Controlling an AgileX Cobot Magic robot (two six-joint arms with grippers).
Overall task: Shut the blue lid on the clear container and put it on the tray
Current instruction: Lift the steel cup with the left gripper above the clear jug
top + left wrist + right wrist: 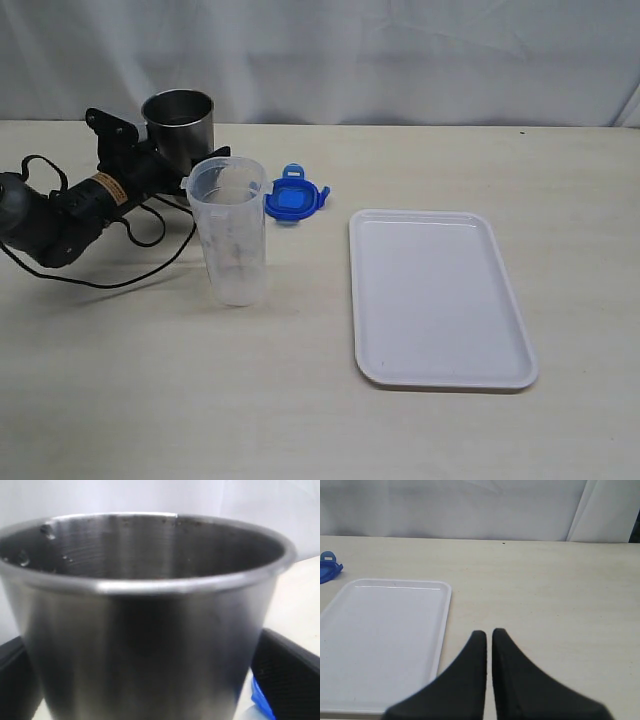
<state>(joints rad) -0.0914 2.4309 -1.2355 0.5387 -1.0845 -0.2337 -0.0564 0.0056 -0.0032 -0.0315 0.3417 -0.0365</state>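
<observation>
Straddling the steel cup (178, 122) near the tabletop's (500, 160) far edge, probably to clear it aside, the left gripper's (160, 150) fingers stood apart; the right gripper's (489, 645) were together. The clear container (232, 235) stood uncapped, the blue lid (293, 198) just behind it.

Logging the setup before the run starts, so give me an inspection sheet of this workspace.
Surface: pale table, no spills seen.
Job's things: clear container upright, uncapped; blue lid lying on table beside it; tray bare.
Clutter: steel cup, rear left.
End effectors: left end effector astride steel cup, grip unclear; right end effector shut, holding nothing.
Cables: black cable looped on table by left arm.
Surroundings: white curtain behind table.
</observation>
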